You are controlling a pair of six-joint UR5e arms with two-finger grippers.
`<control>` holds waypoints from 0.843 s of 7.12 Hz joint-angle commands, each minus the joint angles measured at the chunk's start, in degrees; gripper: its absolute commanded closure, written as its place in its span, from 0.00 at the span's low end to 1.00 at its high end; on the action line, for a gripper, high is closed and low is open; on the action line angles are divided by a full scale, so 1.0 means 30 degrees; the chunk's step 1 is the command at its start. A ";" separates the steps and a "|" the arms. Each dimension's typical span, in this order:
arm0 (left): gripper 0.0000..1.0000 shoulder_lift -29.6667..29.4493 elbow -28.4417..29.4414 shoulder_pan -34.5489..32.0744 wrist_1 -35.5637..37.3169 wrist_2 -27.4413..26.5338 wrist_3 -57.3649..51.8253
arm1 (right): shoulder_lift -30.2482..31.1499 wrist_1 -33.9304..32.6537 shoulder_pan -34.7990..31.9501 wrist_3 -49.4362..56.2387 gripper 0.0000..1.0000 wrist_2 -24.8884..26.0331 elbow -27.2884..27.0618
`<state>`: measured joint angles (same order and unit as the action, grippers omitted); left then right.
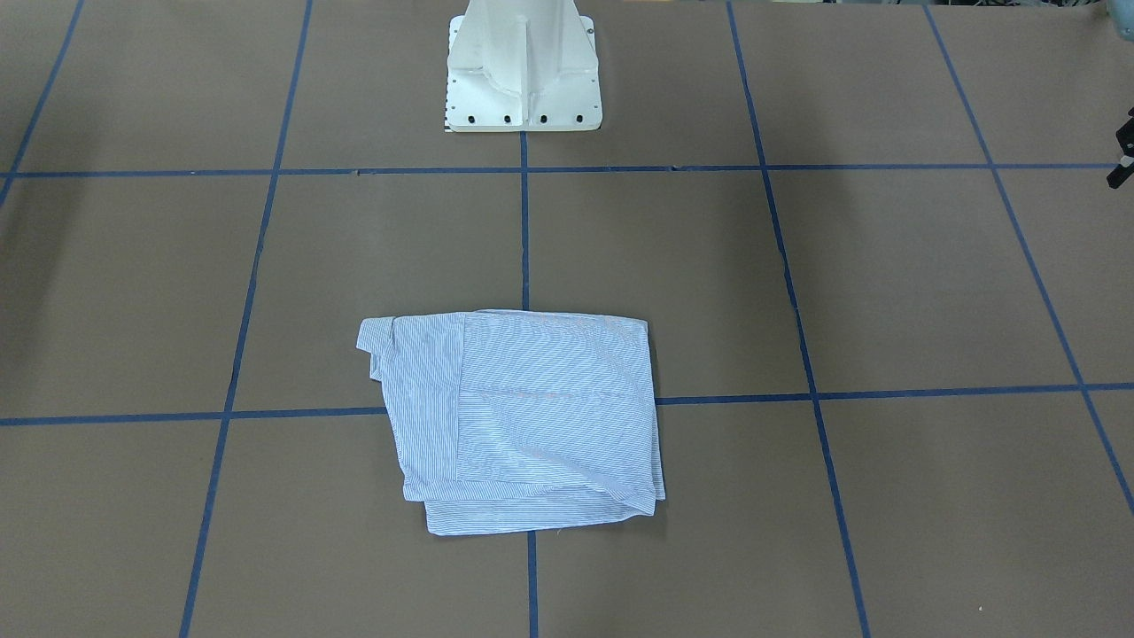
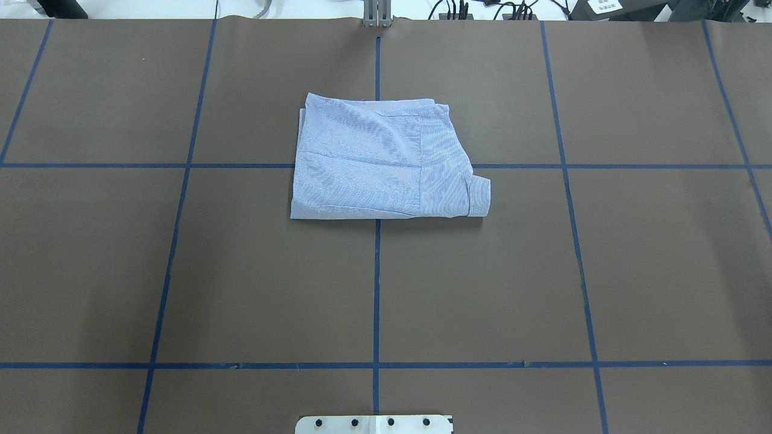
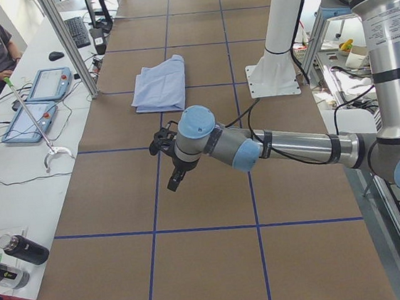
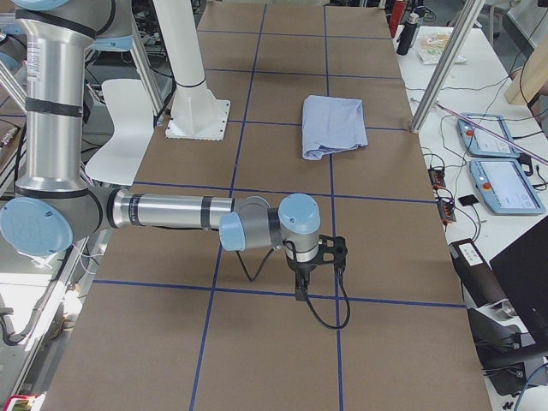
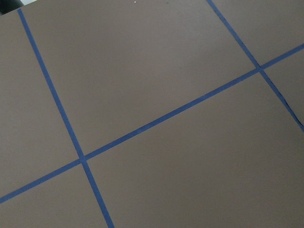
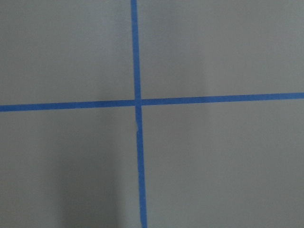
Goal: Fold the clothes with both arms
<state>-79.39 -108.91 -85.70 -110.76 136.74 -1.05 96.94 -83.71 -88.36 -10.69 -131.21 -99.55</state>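
Brown paper-covered table (image 1: 886, 266) gridded with blue tape (image 1: 524, 230). Front view: the striped shirt (image 1: 523, 416) lies folded at centre, with nothing touching it. Overhead: its long axis runs side to side, and the cuff (image 2: 479, 196) projects toward the robot's right. Side views: left gripper (image 3: 172, 176) and right gripper (image 4: 304, 278) hover well apart from it; their fingers are spread. The fold is judged finished, and any tidying should tuck that cuff.

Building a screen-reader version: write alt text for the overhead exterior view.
A folded blue-and-white striped shirt lies on a brown table gridded with blue tape, across the centre line toward the far edge, a cuff poking out at its near right corner. No arm shows; the white pedestal base peeks in below.
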 commanded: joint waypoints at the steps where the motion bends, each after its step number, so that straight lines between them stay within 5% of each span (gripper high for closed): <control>1: 0.01 -0.1157 0.0765 -0.0085 0.0326 -0.0578 -0.0091 | -0.0262 -0.3122 0.0451 0.0078 0.00 -0.0382 -0.1856; 6: 0.00 -0.1075 0.0914 -0.0173 0.0153 -0.1166 0.0143 | -0.0205 -0.2831 0.0509 -0.0067 0.00 -0.0442 -0.0892</control>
<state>-82.64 -105.99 -86.21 -110.19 133.62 -0.78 96.52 -92.59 -86.89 -10.77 -132.63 -103.44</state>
